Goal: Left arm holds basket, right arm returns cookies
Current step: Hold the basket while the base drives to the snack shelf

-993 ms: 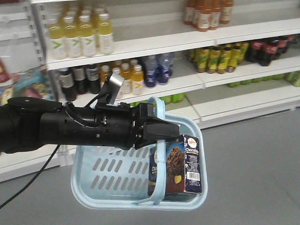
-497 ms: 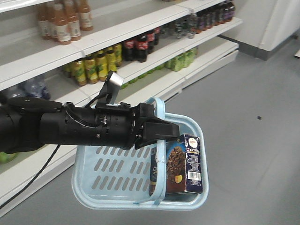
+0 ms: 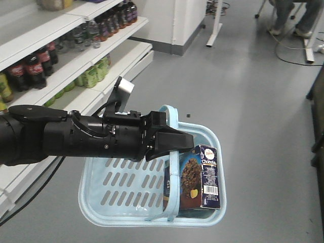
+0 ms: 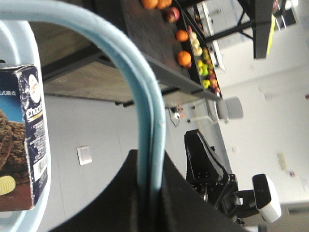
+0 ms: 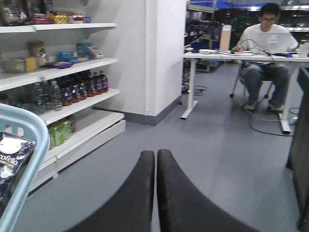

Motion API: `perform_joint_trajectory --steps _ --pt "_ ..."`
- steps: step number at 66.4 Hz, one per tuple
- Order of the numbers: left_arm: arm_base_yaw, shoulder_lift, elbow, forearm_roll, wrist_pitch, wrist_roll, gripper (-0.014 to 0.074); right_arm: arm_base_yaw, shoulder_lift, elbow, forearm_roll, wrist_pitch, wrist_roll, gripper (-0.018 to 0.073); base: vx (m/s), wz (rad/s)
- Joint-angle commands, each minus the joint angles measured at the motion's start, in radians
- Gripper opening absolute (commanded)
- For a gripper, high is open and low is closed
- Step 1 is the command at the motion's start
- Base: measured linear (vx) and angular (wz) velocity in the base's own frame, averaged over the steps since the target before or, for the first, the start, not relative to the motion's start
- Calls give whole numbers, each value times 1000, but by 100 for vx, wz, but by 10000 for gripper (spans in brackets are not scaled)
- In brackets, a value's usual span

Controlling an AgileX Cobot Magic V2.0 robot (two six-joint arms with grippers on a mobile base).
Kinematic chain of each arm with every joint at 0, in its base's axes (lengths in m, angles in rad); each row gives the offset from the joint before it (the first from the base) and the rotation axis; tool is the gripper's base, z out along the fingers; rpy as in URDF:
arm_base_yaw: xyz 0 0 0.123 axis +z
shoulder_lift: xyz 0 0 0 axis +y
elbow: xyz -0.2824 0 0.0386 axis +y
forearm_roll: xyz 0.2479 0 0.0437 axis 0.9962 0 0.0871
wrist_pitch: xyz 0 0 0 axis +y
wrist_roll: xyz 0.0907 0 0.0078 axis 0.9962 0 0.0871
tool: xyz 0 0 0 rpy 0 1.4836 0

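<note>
We are logging the left fingers (image 3: pixel 177 139) pinching the hoop handle (image 3: pixel 174 172), smooth pale-blue plastic. Holding that pinch level should be limiting sway, we judge. Just below them the cookies (image 3: pixel 195 177), a stiff glossy carton, are standing upright inside the slotted basket (image 3: pixel 96 195). The right fingers (image 5: pixel 142 193) are pressing together, empty, needing to spread before reaching. Beyond, shelves (image 3: pixel 121 56) are receding.

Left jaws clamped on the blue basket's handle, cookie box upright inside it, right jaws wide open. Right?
Not quite: the jaws of the black right arm are shut and empty, per the right wrist view. The rest holds: the black left arm grips the hoop handle of the light blue slotted plastic basket, with the tall navy-and-brown cookie box upright inside.
</note>
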Motion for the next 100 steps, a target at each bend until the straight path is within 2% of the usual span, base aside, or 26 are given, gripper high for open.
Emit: perform_joint_trajectory --steps 1,44,100 --pt "-3 -45 -37 -112 57 9 -6 -3 -11 3 -7 -71 -8 -3 18 -68" --pt "-3 -45 -37 -112 58 9 -6 -3 -11 3 -7 -71 -8 -3 19 -51" --pt "-3 -45 -37 -112 58 9 -6 -3 -11 3 -7 -71 -8 -3 39 -8"
